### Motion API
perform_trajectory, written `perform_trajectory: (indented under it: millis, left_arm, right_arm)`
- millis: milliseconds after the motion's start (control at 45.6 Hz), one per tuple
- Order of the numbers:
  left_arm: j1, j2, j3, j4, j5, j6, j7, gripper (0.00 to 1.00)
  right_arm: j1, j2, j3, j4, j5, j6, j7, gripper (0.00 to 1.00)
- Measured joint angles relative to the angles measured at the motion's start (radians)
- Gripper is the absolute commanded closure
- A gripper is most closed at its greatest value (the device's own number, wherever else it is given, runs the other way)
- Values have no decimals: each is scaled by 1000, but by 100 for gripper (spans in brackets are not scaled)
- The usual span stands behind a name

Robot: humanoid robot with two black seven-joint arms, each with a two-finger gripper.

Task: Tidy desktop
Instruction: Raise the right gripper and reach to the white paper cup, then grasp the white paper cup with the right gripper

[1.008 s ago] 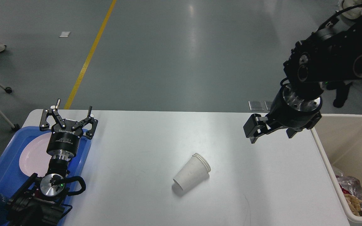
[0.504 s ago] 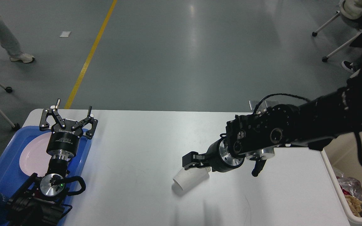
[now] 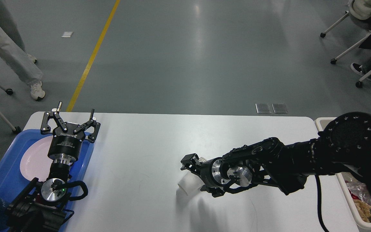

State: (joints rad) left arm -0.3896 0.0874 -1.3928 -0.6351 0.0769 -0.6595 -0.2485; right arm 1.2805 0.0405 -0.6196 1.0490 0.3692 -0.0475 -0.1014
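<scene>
Our left claw [image 3: 70, 120] hangs spread wide and empty over the tray [image 3: 8, 167]; mid-counter [image 3: 147, 141] lies a tipped paper cup [image 3: 188, 186], light and easily crushed, best gripped gently across its wall, where our right claw [image 3: 194, 167] straddles it, closure unclear

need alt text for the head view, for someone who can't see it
The right end effector reaches around a stack of white paper cups lying on its side mid-desktop; whether it has closed is unclear. The left end effector hangs open above a blue tray holding a pink plate, and a beige bin stands at the right edge.
</scene>
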Motion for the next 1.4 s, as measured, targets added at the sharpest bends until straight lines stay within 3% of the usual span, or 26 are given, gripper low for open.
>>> perform_trajectory:
  millis: [591, 832, 920, 1052, 1227, 1402]
  left_arm:
    - [0, 0, 0, 0, 0, 1, 0, 4]
    - [0, 0, 0, 0, 0, 1, 0, 4]
    - [0, 0, 0, 0, 0, 1, 0, 4]
    - [0, 0, 0, 0, 0, 1, 0, 4]
    - [0, 0, 0, 0, -1, 1, 0, 4]
    - [0, 0, 0, 0, -1, 1, 0, 4]
  right_arm:
    - [-144, 74, 6, -219, -100, -8, 6, 1]
    - [-168, 97, 5, -285, -103, -8, 9, 6]
    - [-176, 100, 4, -294, -117, -7, 9, 13]
    - [-184, 101, 4, -296, -138, -8, 5, 35]
    - [-185, 98, 4, -296, -141, -6, 2, 44]
    - [-182, 96, 6, -289, -138, -3, 2, 76]
